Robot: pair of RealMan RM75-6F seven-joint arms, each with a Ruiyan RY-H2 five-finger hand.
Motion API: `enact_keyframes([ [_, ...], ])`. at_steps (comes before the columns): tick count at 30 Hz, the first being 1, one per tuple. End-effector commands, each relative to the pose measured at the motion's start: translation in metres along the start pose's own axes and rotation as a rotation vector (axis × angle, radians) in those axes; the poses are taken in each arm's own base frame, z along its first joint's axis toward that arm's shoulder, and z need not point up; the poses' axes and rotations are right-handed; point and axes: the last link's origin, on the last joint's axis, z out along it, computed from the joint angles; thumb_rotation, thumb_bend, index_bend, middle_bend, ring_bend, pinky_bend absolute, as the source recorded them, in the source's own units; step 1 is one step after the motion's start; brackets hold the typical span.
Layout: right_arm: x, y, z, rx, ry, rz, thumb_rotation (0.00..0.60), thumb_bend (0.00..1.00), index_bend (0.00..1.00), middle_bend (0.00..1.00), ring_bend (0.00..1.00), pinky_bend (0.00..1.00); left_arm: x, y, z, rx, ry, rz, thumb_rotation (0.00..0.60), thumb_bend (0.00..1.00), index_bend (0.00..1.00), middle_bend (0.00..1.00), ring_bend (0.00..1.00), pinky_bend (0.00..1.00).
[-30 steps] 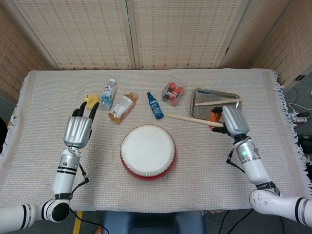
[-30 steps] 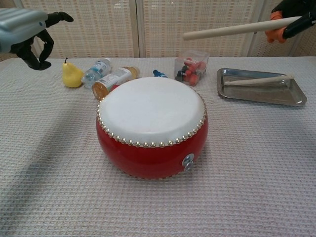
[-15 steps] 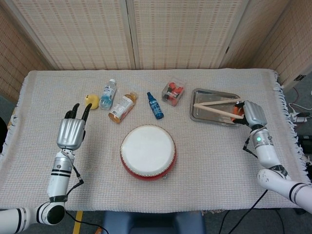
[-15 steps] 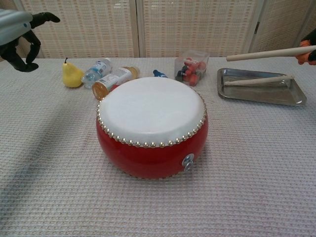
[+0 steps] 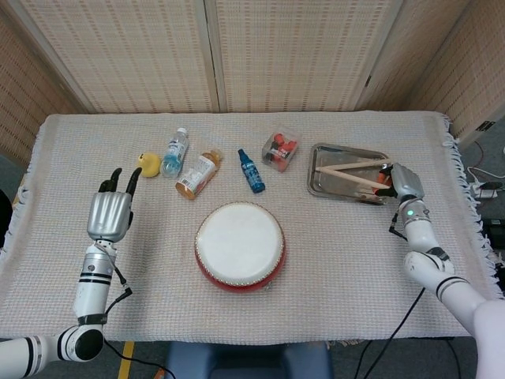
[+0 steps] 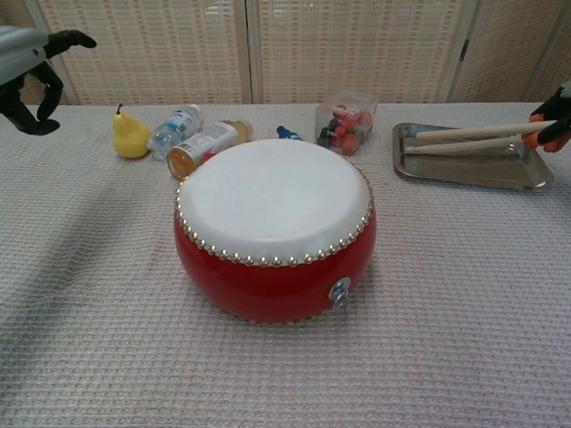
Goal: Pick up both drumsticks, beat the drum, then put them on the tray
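Right hand at the tray's 3 o'clock edge, grasping a drumstick that angles across the tray. Second drumstick lies in the tray, just beside it. Drum sits at the tray's 8 o'clock. Left hand at the drum's 9 o'clock, released, fingers apart.
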Motion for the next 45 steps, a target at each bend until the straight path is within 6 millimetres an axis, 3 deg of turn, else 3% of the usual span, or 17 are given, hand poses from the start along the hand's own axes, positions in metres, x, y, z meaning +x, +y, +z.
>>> enact_keyframes([
  [1, -0.011, -0.006, 0.006, 0.004, -0.037, -0.026, 0.600, 0.67, 0.67, 0.54, 0.43, 0.30, -0.001, -0.001, 0.000, 0.004, -0.001, -0.003, 0.600, 0.30, 0.00, 0.09, 0.05, 0.23],
  [4, -0.013, -0.007, 0.008, 0.002, -0.044, -0.035, 0.600, 0.64, 0.42, 0.42, 0.26, 0.22, -0.001, -0.002, 0.000, 0.004, -0.001, -0.003, 0.600, 0.30, 0.00, 0.09, 0.04, 0.23],
  [8, -0.011, -0.006, 0.011, -0.002, -0.025, -0.043, 0.600, 0.55, 0.18, 0.28, 0.12, 0.14, -0.001, -0.004, -0.001, 0.007, 0.002, -0.007, 0.600, 0.30, 0.00, 0.09, 0.04, 0.22],
  [11, -0.008, -0.005, 0.013, -0.009, -0.008, -0.047, 0.600, 0.50, 0.07, 0.21, 0.06, 0.10, -0.001, -0.006, -0.001, 0.010, 0.001, -0.010, 0.600, 0.30, 0.00, 0.09, 0.04, 0.22],
  [14, -0.006, -0.003, 0.014, -0.017, -0.002, -0.030, 0.600, 0.40, 0.01, 0.18, 0.02, 0.09, -0.002, -0.008, 0.000, 0.018, -0.004, -0.022, 0.600, 0.30, 0.00, 0.09, 0.04, 0.22],
  [21, -0.003, 0.003, 0.015, -0.038, 0.004, -0.041, 0.600, 0.17, 0.00, 0.11, 0.00, 0.06, -0.004, -0.010, 0.001, 0.025, -0.010, -0.021, 0.600, 0.30, 0.00, 0.09, 0.03, 0.22],
  [31, 0.016, -0.003, 0.006, 0.031, 0.051, -0.041, 0.600, 0.15, 0.00, 0.10, 0.00, 0.06, 0.002, -0.015, 0.003, 0.027, 0.009, -0.025, 0.600, 0.30, 0.00, 0.09, 0.03, 0.22],
  [35, 0.033, 0.000, -0.024, 0.145, 0.123, -0.134, 0.600, 0.14, 0.01, 0.10, 0.02, 0.09, 0.003, -0.022, 0.003, 0.023, 0.015, -0.026, 0.600, 0.30, 0.00, 0.09, 0.03, 0.22],
  [39, 0.048, 0.014, -0.065, 0.203, 0.166, -0.209, 0.600, 0.15, 0.19, 0.12, 0.05, 0.11, 0.001, -0.035, 0.002, 0.031, 0.017, -0.043, 0.600, 0.30, 0.01, 0.10, 0.05, 0.22],
  [45, 0.059, 0.040, -0.130, 0.225, 0.140, -0.209, 0.600, 0.19, 0.22, 0.12, 0.07, 0.19, -0.003, -0.060, -0.008, 0.038, 0.015, -0.049, 0.600, 0.30, 0.05, 0.12, 0.06, 0.22],
])
